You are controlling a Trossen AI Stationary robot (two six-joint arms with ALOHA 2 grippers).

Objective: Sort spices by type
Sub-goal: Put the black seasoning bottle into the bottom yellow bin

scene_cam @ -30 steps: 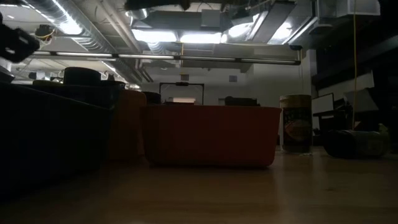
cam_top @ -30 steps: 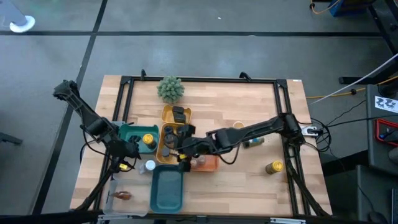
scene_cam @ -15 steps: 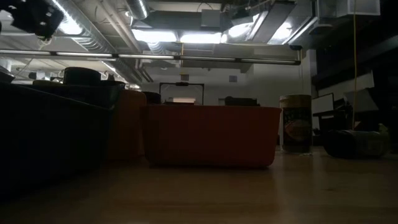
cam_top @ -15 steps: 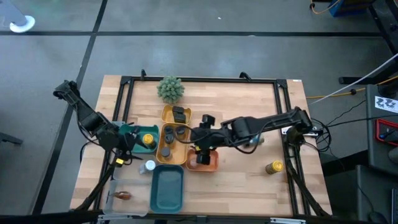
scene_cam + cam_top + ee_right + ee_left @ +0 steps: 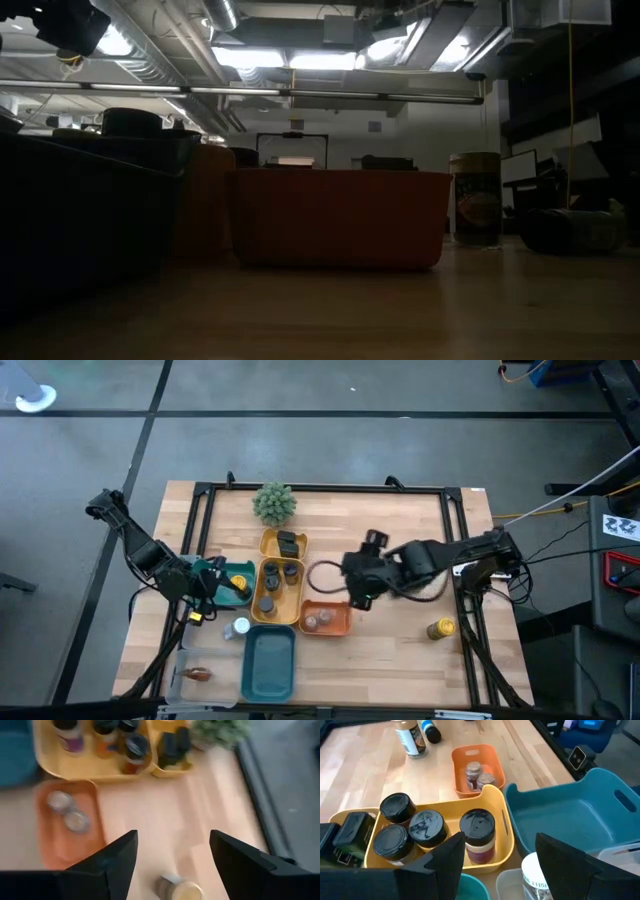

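- Spices are found mostly sorted: several dark-capped jars (image 5: 477,832) stand in the yellow tray (image 5: 256,606), and two small jars (image 5: 318,621) lie in the orange tray (image 5: 343,626).
- A second ago the right gripper (image 5: 356,596) was held high over the yellow and orange trays; it has since been drawn back toward the right and lifted clear, so a drop into the orange tray is judged finished.
- Its fingers (image 5: 112,862) are seen spread with nothing between them, above bare table with a yellow-capped jar (image 5: 177,889) just ahead.
- Still unsorted are a yellow-capped jar (image 5: 441,628) near the right table edge, a white-capped jar (image 5: 240,627) beside the teal tray (image 5: 270,670), and a brown packet (image 5: 197,674) at the front left.
- The left gripper (image 5: 205,588) has been pulled slightly back and is held over the green tray (image 5: 210,571), fingers parted and empty.
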